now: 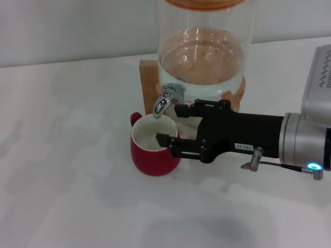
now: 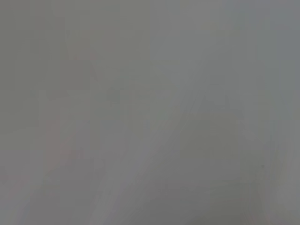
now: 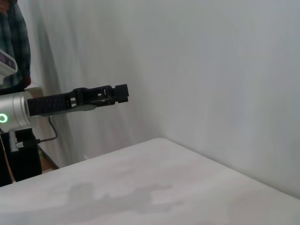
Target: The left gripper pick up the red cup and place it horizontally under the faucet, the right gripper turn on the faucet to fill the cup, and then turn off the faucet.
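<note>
The red cup [image 1: 152,152] stands upright on the white table, its mouth right under the spout of the chrome faucet [image 1: 168,99]. My right gripper [image 1: 171,125] reaches in from the right with its fingers open. One finger [image 1: 182,110] lies just beside the faucet spout and the other [image 1: 164,140] is over the cup's rim. It holds nothing. My left gripper [image 3: 119,93] shows only in the right wrist view, held in the air off to the side and away from the cup. The left wrist view shows plain grey.
The faucet belongs to a clear glass dispenser [image 1: 204,51] part-filled with water, on a wooden stand [image 1: 148,77] at the back of the table. The white tabletop [image 1: 62,181] stretches to the left and front. A wall stands behind.
</note>
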Robot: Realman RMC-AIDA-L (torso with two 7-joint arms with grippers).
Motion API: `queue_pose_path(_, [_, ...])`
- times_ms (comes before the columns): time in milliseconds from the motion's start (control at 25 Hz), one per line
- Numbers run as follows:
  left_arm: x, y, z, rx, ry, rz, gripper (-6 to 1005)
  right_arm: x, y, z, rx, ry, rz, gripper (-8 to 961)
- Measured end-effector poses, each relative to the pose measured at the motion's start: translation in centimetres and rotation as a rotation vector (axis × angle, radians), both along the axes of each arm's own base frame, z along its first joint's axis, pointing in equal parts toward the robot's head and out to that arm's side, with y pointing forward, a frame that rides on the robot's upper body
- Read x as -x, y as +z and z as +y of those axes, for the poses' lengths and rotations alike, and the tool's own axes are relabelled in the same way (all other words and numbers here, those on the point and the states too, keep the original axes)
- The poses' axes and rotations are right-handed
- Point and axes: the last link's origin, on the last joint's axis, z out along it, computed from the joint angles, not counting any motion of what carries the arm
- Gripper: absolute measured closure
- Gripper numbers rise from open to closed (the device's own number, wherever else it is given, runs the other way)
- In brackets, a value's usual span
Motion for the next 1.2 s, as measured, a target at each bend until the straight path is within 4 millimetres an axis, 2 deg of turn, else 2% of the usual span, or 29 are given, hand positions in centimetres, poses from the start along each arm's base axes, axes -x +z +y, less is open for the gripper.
queue_pose_path(480, [0.0,0.0,0.0,0.000,0.002,0.001,135,-0.1,0.6,-0.1,-0.020,0.001,-0.004,231])
queue_pose_path(600, [0.0,0.0,0.1,0.000,0.003,0.001,136,-0.7,2.0,-0.1,-0.048,-0.023,-0.007,231])
queue_pose_path(920, [0.3,0.0,-0.1,-0.003,0.013,0.000,134,-4.3,6.9,-0.6,-0.166,-0.147,-0.013,231])
queue_pose_path(1200, [0.6,-0.3,-0.3,0.023,0.013,0.034,139,-8.1,11.8,-0.5,-0.294,-0.250,-0.005,231])
